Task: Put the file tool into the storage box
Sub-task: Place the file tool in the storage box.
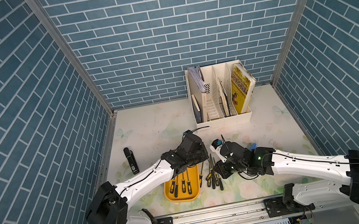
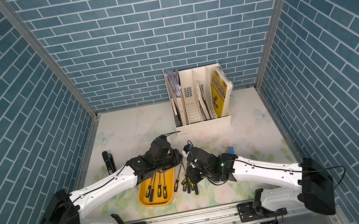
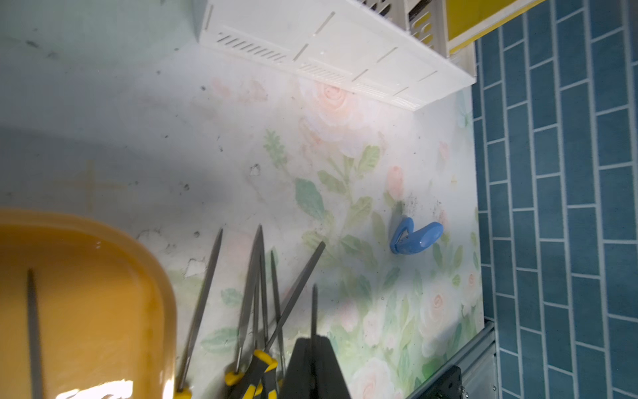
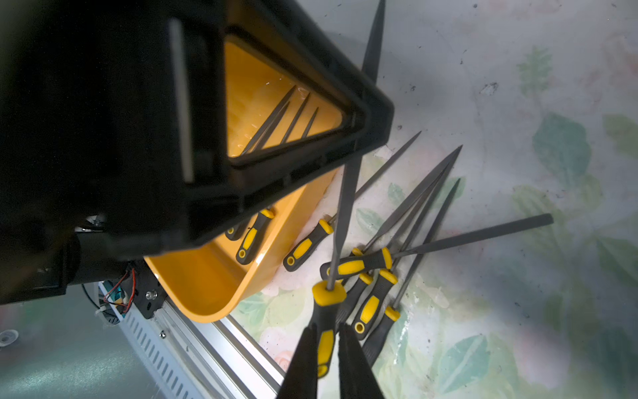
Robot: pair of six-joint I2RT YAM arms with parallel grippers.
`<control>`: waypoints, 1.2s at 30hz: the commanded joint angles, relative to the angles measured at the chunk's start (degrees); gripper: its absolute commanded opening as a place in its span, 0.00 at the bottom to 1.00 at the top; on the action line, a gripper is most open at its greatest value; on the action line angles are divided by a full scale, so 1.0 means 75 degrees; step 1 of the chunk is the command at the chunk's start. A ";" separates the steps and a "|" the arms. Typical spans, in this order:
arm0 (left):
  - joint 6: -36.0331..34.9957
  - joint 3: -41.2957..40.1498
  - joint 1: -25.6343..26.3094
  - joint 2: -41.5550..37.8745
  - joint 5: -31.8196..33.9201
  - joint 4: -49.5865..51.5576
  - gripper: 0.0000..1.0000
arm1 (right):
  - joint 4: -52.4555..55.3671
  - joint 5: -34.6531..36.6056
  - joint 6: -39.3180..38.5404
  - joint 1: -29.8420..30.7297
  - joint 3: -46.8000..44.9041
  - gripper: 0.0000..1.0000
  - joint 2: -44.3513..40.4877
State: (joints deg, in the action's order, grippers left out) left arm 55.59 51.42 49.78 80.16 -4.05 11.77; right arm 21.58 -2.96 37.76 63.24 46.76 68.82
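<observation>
1. Left gripper (image 3: 312,342) is clamped tight on the thin steel blade of the file tool (image 4: 341,207), partway along it. Bare steel is narrow and slick, so the handle-heavy tool could pivot or slide out of that pinch.
2. Storage box (image 1: 182,199) lies at 7 o'clock on the table (image 1: 151,127), with 4 files (image 1: 179,187) inside. It looks shallow and light, so a handle landing on the rim could tip it, shove it or bounce back out. The tool looks almost as long as the box, so a skewed drop would leave it bridging the rim.
3. 1 lone file (image 1: 201,179) lies just at 3 o'clock of the box, outside it. A low sweep towards the box could drag it along.
4. The file tool itself hangs between both grippers at about 6 o'clock, over the loose pile (image 1: 213,179) and not yet in the box. Those crossed files could snag it if it dips.
5. Right gripper (image 4: 327,340) is closed on the tool's yellow-and-black handle. With both ends pinned, any mismatched motion would wrench the tool or tear it from 1 grip. Letting go before the blade pinch is secure would drop it onto the pile.
</observation>
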 commanded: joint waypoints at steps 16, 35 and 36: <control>-0.3156 0.1615 -0.1662 -0.0860 0.0676 0.3786 0.00 | 0.0629 -0.0139 -0.0335 -0.0639 0.0209 0.65 -0.0513; -0.3278 -0.0465 -0.1505 -0.0304 0.1503 0.2821 0.00 | 0.0487 -0.0390 -0.0472 -0.0850 -0.0499 0.66 0.0358; -0.3236 -0.0506 -0.1503 -0.0301 0.1491 0.2765 0.00 | 0.0474 -0.0390 -0.0482 -0.0842 -0.0513 0.65 0.0423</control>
State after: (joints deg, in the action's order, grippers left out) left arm 30.41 48.51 38.28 77.58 6.42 34.52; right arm 24.84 -5.48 35.62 57.04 43.64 70.67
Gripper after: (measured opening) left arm 0.065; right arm 0.655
